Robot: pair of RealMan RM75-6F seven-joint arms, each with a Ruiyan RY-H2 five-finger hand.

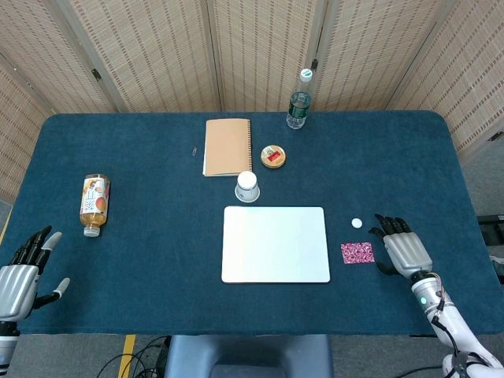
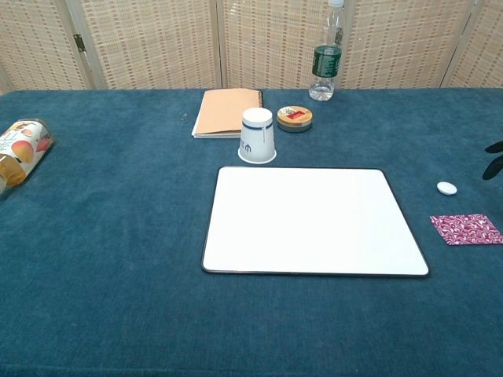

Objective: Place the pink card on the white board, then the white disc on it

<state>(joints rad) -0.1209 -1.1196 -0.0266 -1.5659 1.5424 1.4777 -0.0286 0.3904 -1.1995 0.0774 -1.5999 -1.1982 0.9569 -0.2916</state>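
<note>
Bright, even overhead light; soft faint shadows; both views sharp, no glare.

Top centre of my head view: a water bottle (image 1: 298, 100) stands upright, a tan notebook (image 1: 227, 146) lies flat, a round tin (image 1: 272, 155) beside it, an upturned paper cup (image 1: 247, 186) just below. A juice bottle (image 1: 94, 203) lies at left.

White board (image 1: 276, 243) centred toward the surface's near edge, pink card (image 1: 357, 252) just right of it, white disc (image 1: 357, 223) beyond the card, right hand (image 1: 403, 252) beside the card (fingers (image 1: 386, 227) spread), left hand (image 1: 20, 276) at the near-left corner
</note>
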